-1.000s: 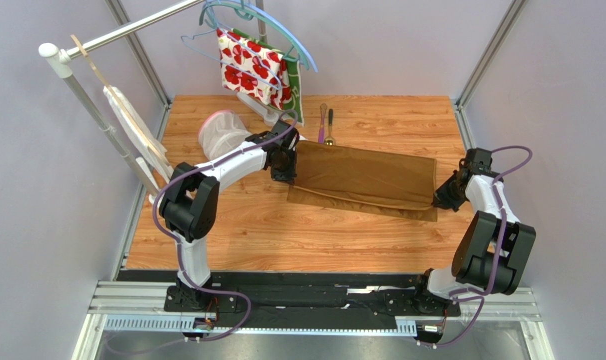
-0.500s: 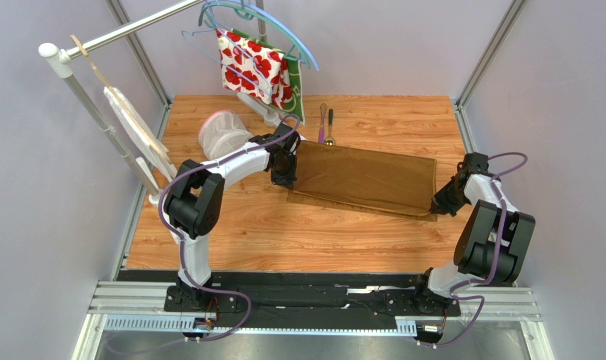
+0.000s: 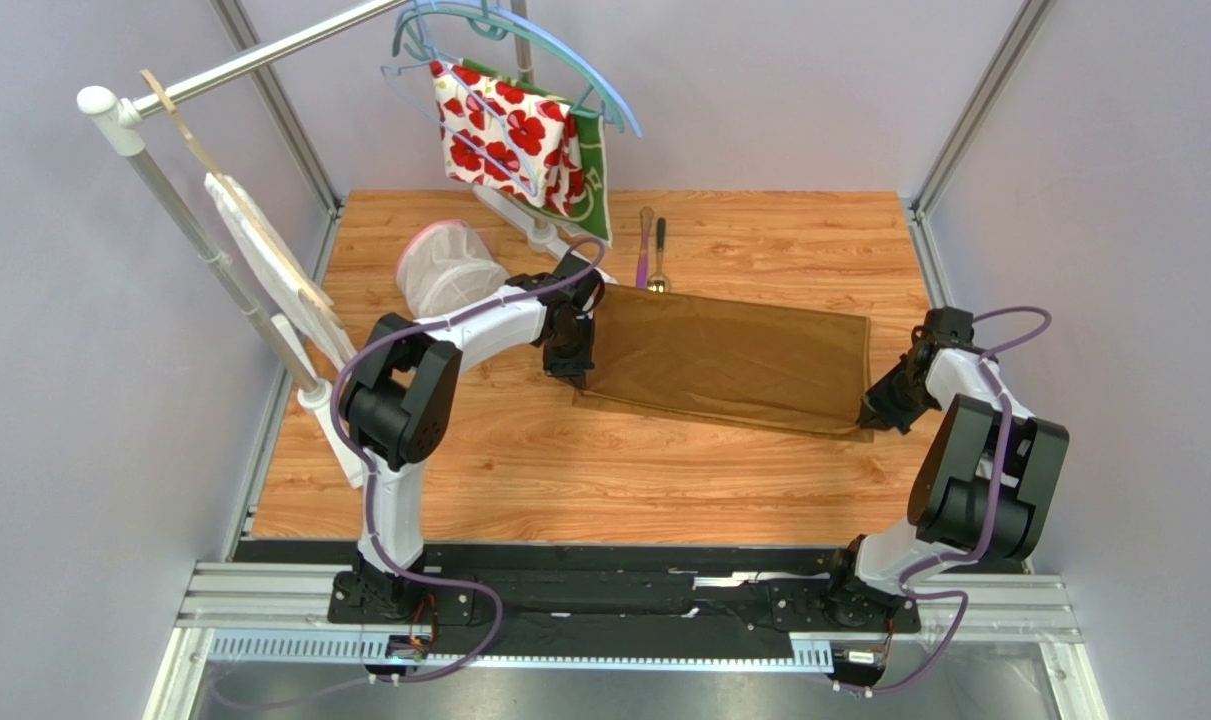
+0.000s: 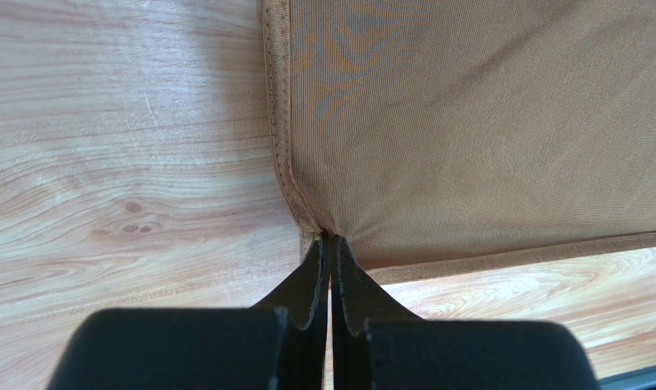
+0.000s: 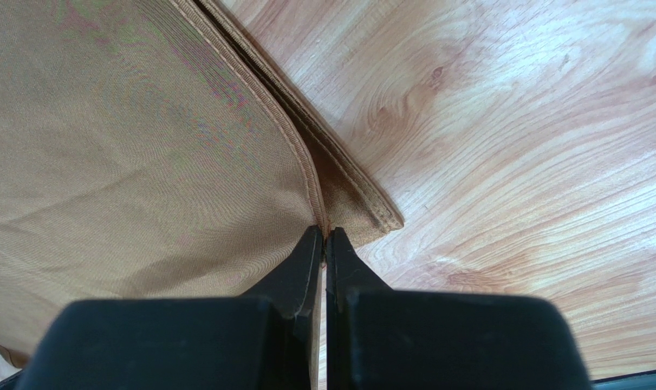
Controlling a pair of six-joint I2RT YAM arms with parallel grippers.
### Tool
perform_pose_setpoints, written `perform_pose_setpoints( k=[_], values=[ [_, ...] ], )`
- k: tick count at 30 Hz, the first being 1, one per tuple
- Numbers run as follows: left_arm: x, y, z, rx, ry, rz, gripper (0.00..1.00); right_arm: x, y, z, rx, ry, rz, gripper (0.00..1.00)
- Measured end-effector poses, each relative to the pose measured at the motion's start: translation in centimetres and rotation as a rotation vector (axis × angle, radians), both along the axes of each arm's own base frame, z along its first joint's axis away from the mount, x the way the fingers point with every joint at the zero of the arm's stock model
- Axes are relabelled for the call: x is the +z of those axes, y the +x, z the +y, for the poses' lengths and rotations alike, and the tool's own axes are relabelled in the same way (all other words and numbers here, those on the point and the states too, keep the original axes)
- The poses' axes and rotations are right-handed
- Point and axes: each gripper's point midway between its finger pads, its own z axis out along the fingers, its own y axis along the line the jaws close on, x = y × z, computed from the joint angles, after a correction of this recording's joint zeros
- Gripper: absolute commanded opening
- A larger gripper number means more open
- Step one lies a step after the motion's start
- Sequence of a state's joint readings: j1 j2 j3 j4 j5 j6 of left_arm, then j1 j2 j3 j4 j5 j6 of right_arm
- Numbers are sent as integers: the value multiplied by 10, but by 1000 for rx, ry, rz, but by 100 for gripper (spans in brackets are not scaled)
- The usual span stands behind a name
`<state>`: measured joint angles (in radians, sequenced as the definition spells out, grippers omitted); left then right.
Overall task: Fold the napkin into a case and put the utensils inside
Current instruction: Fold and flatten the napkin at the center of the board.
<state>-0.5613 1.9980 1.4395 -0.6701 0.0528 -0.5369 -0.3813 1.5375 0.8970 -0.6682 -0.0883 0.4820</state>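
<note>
Nearest the bases, bare table (image 3: pixel 566 473) lay in front of the napkin (image 3: pixel 731 360). The left gripper (image 4: pixel 331 241) was pinched tight on a hemmed corner at the napkin's left end. The right gripper (image 5: pixel 324 236) was clamped the same way on the near-right corner, where two hemmed layers showed, one on the other.

Over the last second both grippers had drawn the top layer toward the near side. The strip of lower layer that had stuck out along the near edge was now almost covered, so the two edges nearly met. I judged this fold about finished: the cloth was a flat doubled band across the middle of the table, not yet a narrow case.

Just beyond its far edge, toward the left, lay the utensils, the knife (image 3: pixel 643 248) and spoon (image 3: pixel 659 255), side by side and untouched.
</note>
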Motion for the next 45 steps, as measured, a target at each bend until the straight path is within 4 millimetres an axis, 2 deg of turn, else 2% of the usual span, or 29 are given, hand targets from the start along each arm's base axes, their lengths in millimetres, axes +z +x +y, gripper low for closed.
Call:
perform_pose_setpoints(
  k=[9, 11, 12, 14, 16, 17, 18, 19, 20, 21, 24, 25, 27, 29, 32, 34, 36, 40, 45],
  values=[
    [-1, 0, 0, -2, 5, 6, 0, -5, -1, 0, 0, 5, 14, 1],
    [-2, 0, 0, -4, 6, 7, 1, -5, -1, 0, 0, 6, 15, 9],
    [-2, 0, 0, -5, 7, 8, 7, -5, 0, 0, 0, 6, 13, 13],
    [-2, 0, 0, -12, 9, 6, 16, -5, 0, 0, -1, 7, 11, 28],
    [-2, -1, -1, -23, 13, 1, 28, -4, 1, 0, -1, 7, 9, 39],
    [-1, -1, -1, -29, 15, -2, 34, -4, 1, 0, -1, 6, 8, 42],
    [0, -2, -1, -32, 15, -4, 38, -3, 1, 0, 1, 5, 5, 50],
    [2, -2, -1, -34, 12, -9, 40, -1, 2, 0, 2, 3, 1, 55],
    [5, -3, -1, -36, 10, -12, 42, 1, 3, -1, 1, 2, -3, 56],
    [10, -5, 0, -39, 7, -17, 49, 4, 4, -1, 5, -2, -7, 60],
    [30, -10, 3, -47, -8, -53, 49, 19, 8, -5, 10, -26, -37, 64],
    [31, -12, 5, -47, -5, -52, 47, 27, 10, -7, 11, -41, -58, 65],
    [58, -13, 6, -50, -34, -104, 40, 44, 12, -9, 12, -75, -100, 69],
    [73, -13, 4, -53, -59, -134, 30, 57, 15, -10, 19, -104, -129, 68],
    [84, -8, -9, -73, -112, -135, 26, 66, 22, -5, 48, -116, -158, 61],
    [80, -3, -17, -82, -128, -121, 22, 63, 23, 1, 68, -106, -147, 44],
    [68, 1, -22, -87, -124, -94, 19, 54, 24, 6, 87, -84, -126, 25],
    [30, 2, -25, -87, -89, -18, 15, 35, 24, 9, 93, -56, -72, 17],
    [0, -7, -19, -69, -54, 46, 13, 10, 17, 6, 79, -54, -9, 9]
  ],
)
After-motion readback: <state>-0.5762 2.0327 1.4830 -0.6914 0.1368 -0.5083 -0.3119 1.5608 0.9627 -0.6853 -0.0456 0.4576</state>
